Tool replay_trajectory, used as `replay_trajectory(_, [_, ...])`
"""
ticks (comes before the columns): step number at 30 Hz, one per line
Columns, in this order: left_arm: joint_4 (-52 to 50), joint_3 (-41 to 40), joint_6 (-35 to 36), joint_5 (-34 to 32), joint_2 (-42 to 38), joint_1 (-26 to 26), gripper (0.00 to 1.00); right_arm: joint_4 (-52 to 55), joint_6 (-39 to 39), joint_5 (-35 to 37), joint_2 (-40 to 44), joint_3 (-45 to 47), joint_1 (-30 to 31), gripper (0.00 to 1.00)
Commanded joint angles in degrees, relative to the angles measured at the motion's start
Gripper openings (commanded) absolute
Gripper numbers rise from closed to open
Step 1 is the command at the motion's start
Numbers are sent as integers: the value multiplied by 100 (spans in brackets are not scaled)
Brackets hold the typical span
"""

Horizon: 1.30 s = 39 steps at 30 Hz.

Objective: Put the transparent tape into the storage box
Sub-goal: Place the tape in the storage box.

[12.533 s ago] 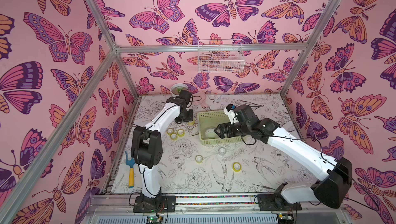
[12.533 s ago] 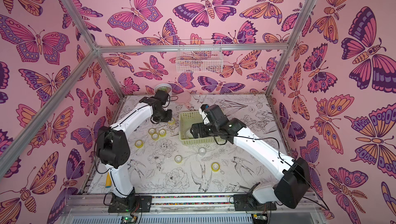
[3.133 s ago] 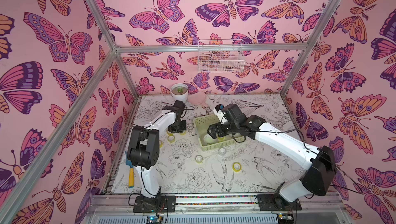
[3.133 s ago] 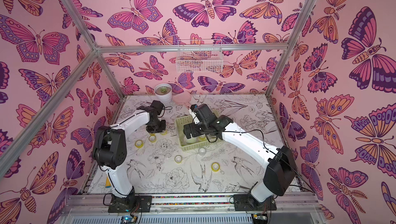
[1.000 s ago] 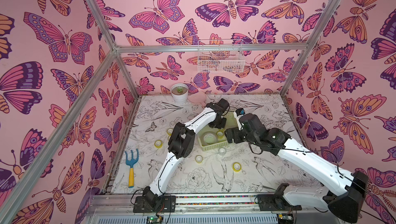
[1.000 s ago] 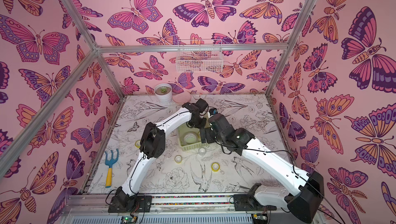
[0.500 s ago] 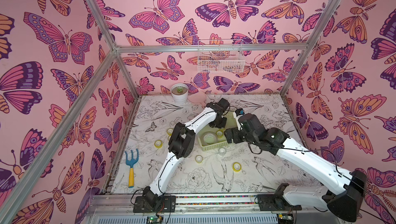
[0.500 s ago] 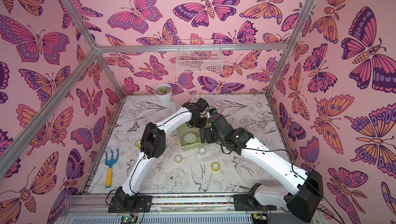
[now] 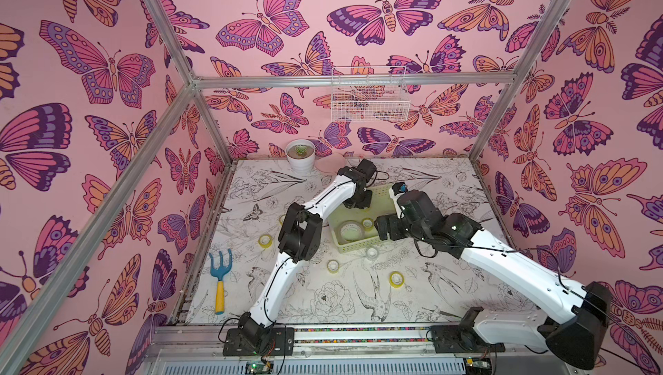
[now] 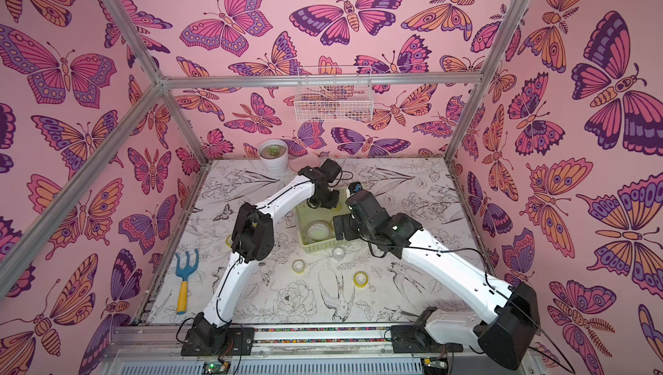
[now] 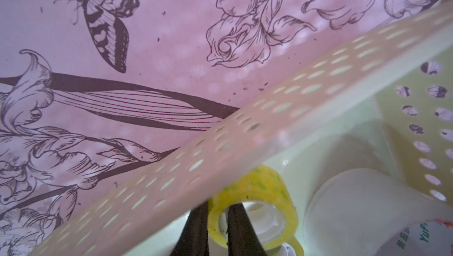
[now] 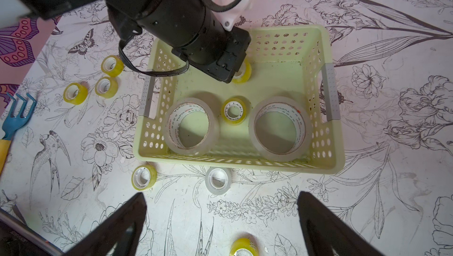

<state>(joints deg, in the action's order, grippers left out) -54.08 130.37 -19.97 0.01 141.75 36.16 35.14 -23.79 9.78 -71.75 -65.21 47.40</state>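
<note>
The storage box (image 12: pixel 235 163) is a pale yellow-green perforated basket at mid table, seen in both top views (image 9: pixel 358 247) (image 10: pixel 319 247). It holds two wide whitish rolls (image 12: pixel 191 126) (image 12: pixel 280 128) and a small yellow roll (image 12: pixel 234 111). My left gripper (image 11: pixel 218 208) reaches into the box's far end, shut on the wall of a small yellow tape roll (image 11: pixel 257 188), one finger inside the ring. My right gripper (image 12: pixel 221 197) hovers open over the table at the box's near side, holding nothing. Several small rolls lie outside, such as a yellow one (image 12: pixel 144 177) and a clear one (image 12: pixel 217 180).
Three yellow rolls (image 12: pixel 106 87) sit left of the box and one (image 12: pixel 244 247) lies nearer the front. A blue hand rake (image 9: pixel 219 276) lies at the left. A white plant pot (image 9: pixel 300 156) stands at the back. A white wire basket (image 9: pixel 369 95) hangs on the back wall.
Three seconds ago my left gripper was on the table left of the box; it now reaches into the box with a yellow roll. My right arm drew back. Almost nothing moved in the last second.
</note>
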Motion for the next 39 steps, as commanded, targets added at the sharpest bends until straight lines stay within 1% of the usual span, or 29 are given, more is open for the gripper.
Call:
replay_trajectory(1, [-93,10,27,-132,239,27,13,19,15,-40,-68,-62,24,99])
replay_trajectory(11, [-97,-220,51,-9,285,231,13,11,20,-87,-112,-88,24,99])
replay_trajectory(22, [-93,-590,23,209,-7,475,14,-24,-37,-85,-59,-16,24,99])
replay_trajectory(26, [-99,-618,15,269,-3,484,20,-32,-24,-82,-59,-16,24,99])
replay_trajectory(28, [-93,-613,17,270,-32,479,28,-33,-15,-73,-54,-16,24,99])
replay_trajectory(32, [-103,-626,32,179,-194,464,39,-42,-21,-60,-50,-25,24,99])
replay_trajectory(35, [-133,-644,28,131,-353,411,42,-67,-24,-42,-26,-12,24,99])
replay_trajectory(39, [-164,-694,-32,105,-679,259,50,-83,13,-40,3,-19,24,99])
